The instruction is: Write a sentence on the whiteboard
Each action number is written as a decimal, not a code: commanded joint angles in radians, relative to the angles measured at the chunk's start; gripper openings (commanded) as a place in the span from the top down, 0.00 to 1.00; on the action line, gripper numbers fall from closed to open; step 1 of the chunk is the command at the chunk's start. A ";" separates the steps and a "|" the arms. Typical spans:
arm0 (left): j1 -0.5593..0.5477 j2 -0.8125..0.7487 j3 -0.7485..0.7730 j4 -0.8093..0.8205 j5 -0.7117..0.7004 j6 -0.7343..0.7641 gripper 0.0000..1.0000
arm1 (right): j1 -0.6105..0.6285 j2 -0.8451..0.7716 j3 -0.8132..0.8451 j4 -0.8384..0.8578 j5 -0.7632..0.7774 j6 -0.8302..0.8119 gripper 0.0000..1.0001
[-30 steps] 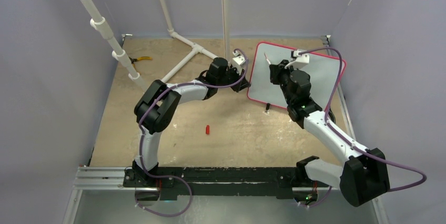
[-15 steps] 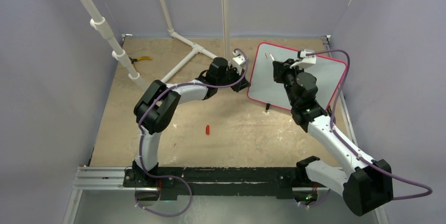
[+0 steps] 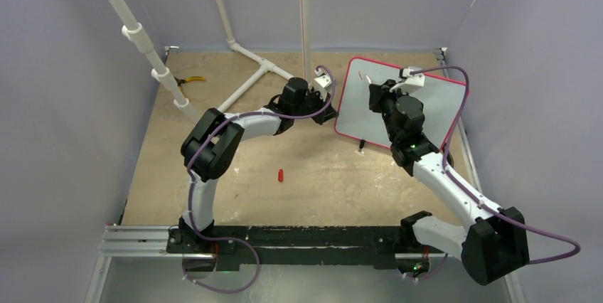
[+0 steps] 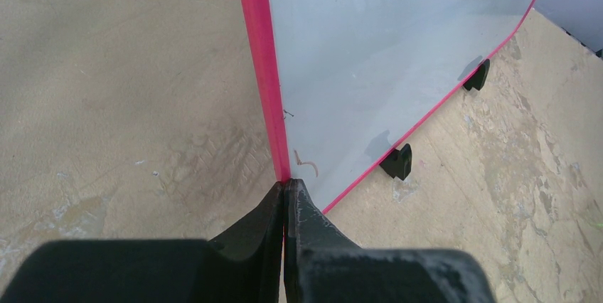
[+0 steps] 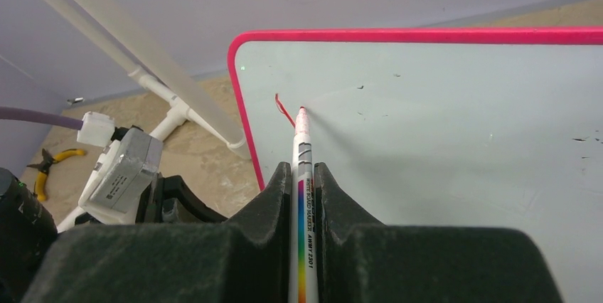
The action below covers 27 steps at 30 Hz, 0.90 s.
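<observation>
The whiteboard (image 3: 441, 107) stands tilted at the back right, white with a pink frame. My left gripper (image 3: 333, 112) is shut on its left frame edge near the bottom corner; in the left wrist view the jaws (image 4: 286, 188) pinch the whiteboard's (image 4: 384, 54) pink rim. My right gripper (image 5: 302, 169) is shut on a white marker (image 5: 302, 139) with a rainbow stripe. Its red tip touches the whiteboard (image 5: 441, 139) near the upper left corner. Of the sentence, only one short red stroke (image 5: 284, 109) shows beside the tip. From above, the right gripper (image 3: 375, 94) hovers over the board face.
A red marker cap (image 3: 280, 175) lies on the tan table in front of the arms. White pipe framework (image 3: 257, 75) and yellow pliers (image 3: 190, 80) sit at the back left. Black feet (image 4: 397, 162) prop up the board's lower edge. Walls close in on both sides.
My right arm has shifted a little to the right over the board with the marker. The left jaws have closed tighter on the frame. The board has stayed put.
</observation>
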 commanded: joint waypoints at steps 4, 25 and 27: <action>-0.006 -0.048 -0.014 0.024 0.011 0.018 1.00 | -0.003 -0.014 0.033 0.045 0.059 -0.015 1.00; -0.008 -0.050 -0.013 0.026 0.010 0.017 1.00 | -0.003 0.032 0.007 0.040 -0.012 -0.043 1.00; -0.008 -0.049 -0.013 0.027 0.011 0.016 1.00 | -0.003 0.036 0.010 0.041 -0.026 -0.048 1.00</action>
